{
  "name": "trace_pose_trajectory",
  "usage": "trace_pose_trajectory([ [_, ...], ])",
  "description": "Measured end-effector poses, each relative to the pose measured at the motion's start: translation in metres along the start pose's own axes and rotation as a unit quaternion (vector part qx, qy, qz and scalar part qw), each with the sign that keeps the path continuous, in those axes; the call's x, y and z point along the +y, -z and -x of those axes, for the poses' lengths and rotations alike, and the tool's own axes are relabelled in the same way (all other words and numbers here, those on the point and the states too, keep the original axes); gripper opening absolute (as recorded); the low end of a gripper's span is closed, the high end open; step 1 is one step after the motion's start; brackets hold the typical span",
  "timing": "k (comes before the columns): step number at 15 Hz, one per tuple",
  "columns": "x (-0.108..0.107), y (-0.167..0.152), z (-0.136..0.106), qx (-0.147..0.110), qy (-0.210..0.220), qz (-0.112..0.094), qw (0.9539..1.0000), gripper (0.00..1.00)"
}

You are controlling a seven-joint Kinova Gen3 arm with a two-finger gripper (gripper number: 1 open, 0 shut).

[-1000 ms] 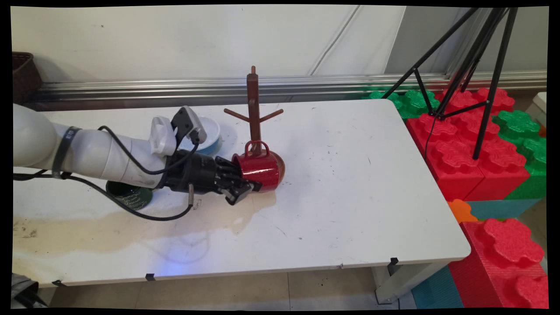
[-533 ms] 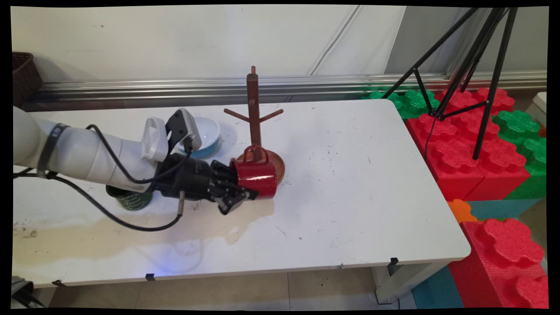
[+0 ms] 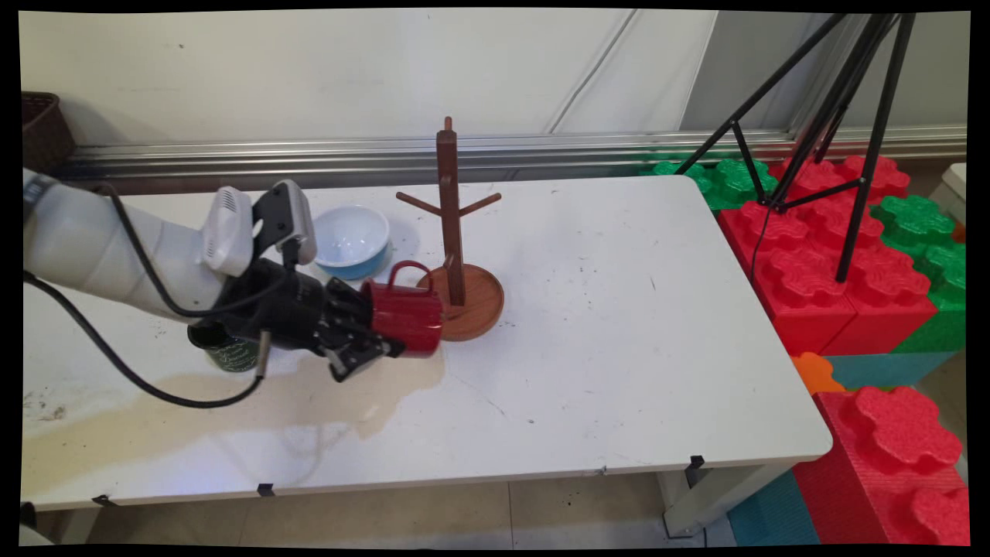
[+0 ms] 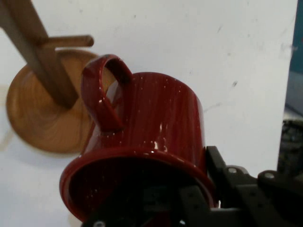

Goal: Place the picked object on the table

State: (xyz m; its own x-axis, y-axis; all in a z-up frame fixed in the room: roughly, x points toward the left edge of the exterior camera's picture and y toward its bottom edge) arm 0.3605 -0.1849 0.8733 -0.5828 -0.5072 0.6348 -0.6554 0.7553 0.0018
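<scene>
Mug (image 3: pixel 406 316) on its side just left of rack (image 3: pixel 452 255), bowl (image 3: pixel 351 240) behind, cup (image 3: pixel 228 352) far left

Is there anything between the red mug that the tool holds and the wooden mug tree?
Nothing visible. The tool grips the red mug by its rim, on its side, handle up. The mug tree stands right beside it, with nothing between them. The bowl sits behind, and the dark cup is behind the arm.

Main view looks down across the table (image 3: pixel 619 348) toward the wall; hand view sits close; both share the red mug (image 3: pixel 406 317) (image 4: pixel 151 127).
</scene>
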Motion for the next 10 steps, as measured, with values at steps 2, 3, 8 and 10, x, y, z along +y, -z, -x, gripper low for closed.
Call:
trace_pose_trajectory([
  [2,-0.004,0.008,-0.002,-0.016,-0.010,-0.003,0.9998,0.00],
  [3,-0.005,0.011,-0.002,-0.021,-0.015,-0.004,0.9996,0.00],
  [8,-0.023,0.040,-0.013,-0.065,-0.056,-0.018,0.9961,0.00],
  [10,-0.036,0.054,-0.017,-0.083,-0.069,-0.034,0.9936,0.00],
])
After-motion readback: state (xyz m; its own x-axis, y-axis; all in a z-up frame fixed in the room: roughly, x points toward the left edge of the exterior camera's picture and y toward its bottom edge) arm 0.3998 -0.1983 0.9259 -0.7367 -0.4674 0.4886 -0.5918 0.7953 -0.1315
